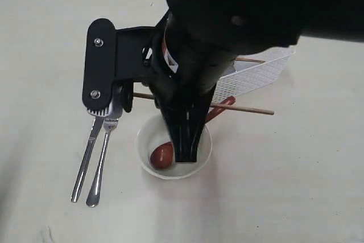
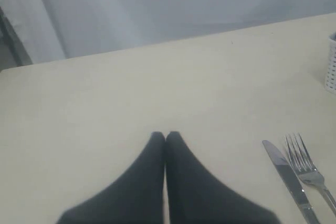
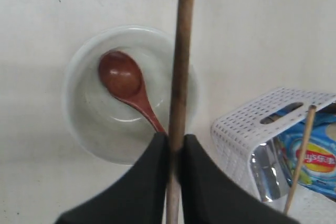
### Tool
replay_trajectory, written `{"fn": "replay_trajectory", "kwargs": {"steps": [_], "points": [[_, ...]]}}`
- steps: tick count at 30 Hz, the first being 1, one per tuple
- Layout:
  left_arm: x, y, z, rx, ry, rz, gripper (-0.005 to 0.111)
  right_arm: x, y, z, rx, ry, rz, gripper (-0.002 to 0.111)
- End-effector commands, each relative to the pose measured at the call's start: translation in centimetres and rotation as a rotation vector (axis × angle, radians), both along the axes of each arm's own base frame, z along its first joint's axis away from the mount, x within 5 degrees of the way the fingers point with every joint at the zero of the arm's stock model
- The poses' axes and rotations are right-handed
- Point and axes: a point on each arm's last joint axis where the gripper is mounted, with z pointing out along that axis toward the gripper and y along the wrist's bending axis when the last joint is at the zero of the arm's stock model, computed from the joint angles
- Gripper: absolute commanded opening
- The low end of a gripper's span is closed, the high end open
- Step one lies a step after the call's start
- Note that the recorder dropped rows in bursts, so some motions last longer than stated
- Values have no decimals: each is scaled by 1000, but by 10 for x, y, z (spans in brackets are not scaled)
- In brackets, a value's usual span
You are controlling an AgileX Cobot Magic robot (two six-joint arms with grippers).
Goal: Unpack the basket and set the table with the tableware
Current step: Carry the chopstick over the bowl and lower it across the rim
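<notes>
Your right hand (image 3: 176, 141) is pinching a wooden chopstick (image 3: 181, 77) between its fingertips. The stick runs out over the off-white bowl (image 1: 173, 152), and its far end reaches the tines of the fork (image 1: 102, 163). Your left hand (image 2: 165, 136) has its fingers pressed together with nothing between them, and it hangs over a bare stretch of the surface (image 1: 284, 186). The bowl stands on the surface in front of the basket (image 1: 256, 75), close to it but apart. The reddish-brown wooden spoon (image 1: 162, 155) has its head down inside the bowl and its handle leans over the rim toward the basket. The knife (image 1: 84, 160) and the fork lie side by side on the surface, just left of the bowl in the exterior view. The knife is on the outer side, and the arm's bracket partly hides their upper ends. The white mesh basket sits on the surface behind the right arm. In the right wrist view it holds a blue chip bag (image 3: 315, 156), a second chopstick (image 3: 299, 158) slanted beside the bag, and a shiny steel item (image 3: 265, 174) whose form cannot be made out.
</notes>
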Motion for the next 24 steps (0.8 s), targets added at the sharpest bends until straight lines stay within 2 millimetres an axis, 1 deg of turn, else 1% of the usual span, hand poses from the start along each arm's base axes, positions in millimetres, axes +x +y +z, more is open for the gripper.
{"fn": "replay_trajectory", "kwargs": {"steps": [1,6,9,11,13,20,24], "points": [[0,0,-1,-6,-1,-1,0,-4,13,-21,-32,76,-13,0],[0,0,-1,-6,-1,-1,0,3,28,-56,-87,107,-8,0],[0,0,-1,-6,-1,-1,0,6,34,-70,-99,115,-3,0],[0,0,-1,-6,-1,-1,0,7,37,-76,-99,115,-1,0],[0,0,-1,-6,-1,-1,0,8,39,-80,-97,109,3,0],[0,0,-1,-6,-1,-1,0,12,49,-77,16,70,11,0],[0,0,-1,-6,-1,-1,0,12,50,-77,21,68,13,0]]}}
